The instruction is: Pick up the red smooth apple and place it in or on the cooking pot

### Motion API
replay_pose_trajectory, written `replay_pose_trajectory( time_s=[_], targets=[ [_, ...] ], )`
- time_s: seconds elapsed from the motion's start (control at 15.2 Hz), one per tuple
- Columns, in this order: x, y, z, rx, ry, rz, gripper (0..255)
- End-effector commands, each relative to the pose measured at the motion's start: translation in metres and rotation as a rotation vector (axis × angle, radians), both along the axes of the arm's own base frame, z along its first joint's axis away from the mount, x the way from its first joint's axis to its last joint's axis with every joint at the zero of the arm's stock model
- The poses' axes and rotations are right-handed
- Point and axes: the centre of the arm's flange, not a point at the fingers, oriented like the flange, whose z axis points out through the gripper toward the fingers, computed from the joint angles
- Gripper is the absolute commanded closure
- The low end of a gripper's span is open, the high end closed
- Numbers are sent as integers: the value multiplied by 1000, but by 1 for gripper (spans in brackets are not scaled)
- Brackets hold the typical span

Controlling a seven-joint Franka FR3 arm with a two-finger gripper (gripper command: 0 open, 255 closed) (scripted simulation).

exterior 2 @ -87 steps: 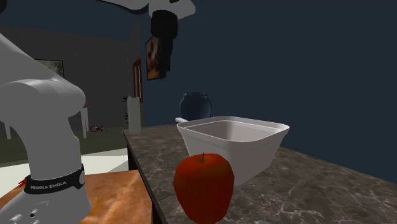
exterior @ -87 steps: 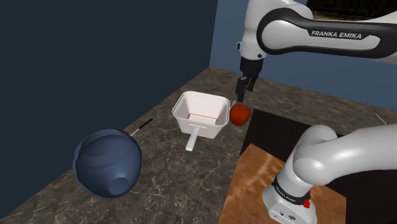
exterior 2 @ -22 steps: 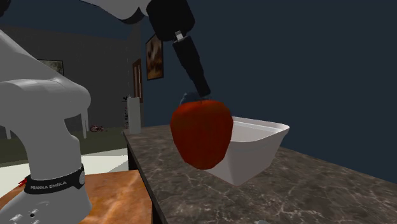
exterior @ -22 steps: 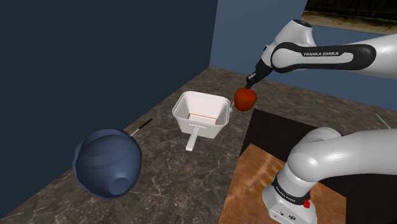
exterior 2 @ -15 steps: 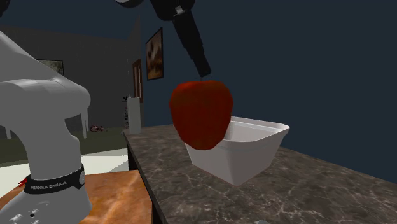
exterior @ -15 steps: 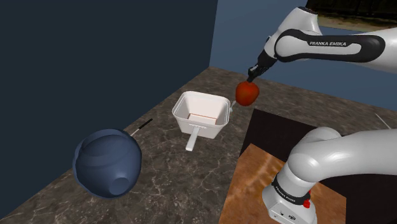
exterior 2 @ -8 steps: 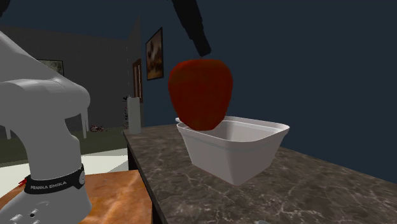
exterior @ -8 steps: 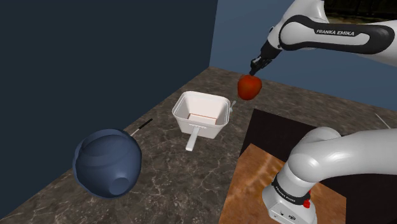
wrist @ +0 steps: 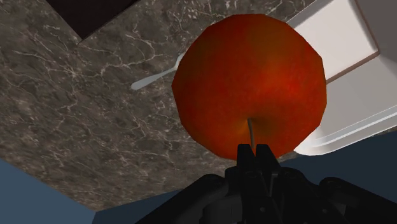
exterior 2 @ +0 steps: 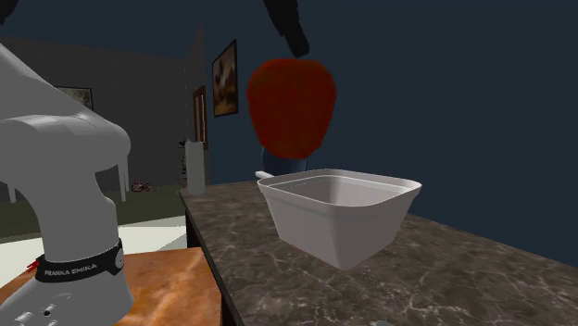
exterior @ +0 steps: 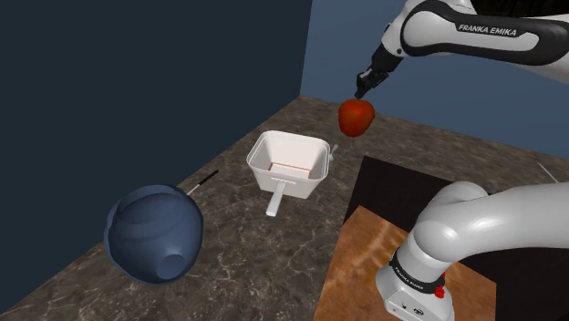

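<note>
Shoulder view looks down on the white pot (exterior: 284, 152); second exterior view sits low beside it.

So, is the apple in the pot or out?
Out. The apple hangs by its stem from the gripper, in the air, clear of the pot.

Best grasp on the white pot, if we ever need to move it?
The flat handle sticking out from the pot's side: probably narrow enough to pinch, while the walls look too far apart. Come from above, fingers across its width. The gripper holds the apple by its stem.
</note>
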Motion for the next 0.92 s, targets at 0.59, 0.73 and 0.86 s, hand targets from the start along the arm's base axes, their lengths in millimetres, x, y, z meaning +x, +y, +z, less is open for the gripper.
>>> replay_pose_trajectory(
  time_s=[0.59,0.73,0.86],
  targets=[
    [49,130,45,0,0,-1,255],
    [58,153,53,0,0,-1,255],
    [68,177,61,0,0,-1,255]
  ],
)
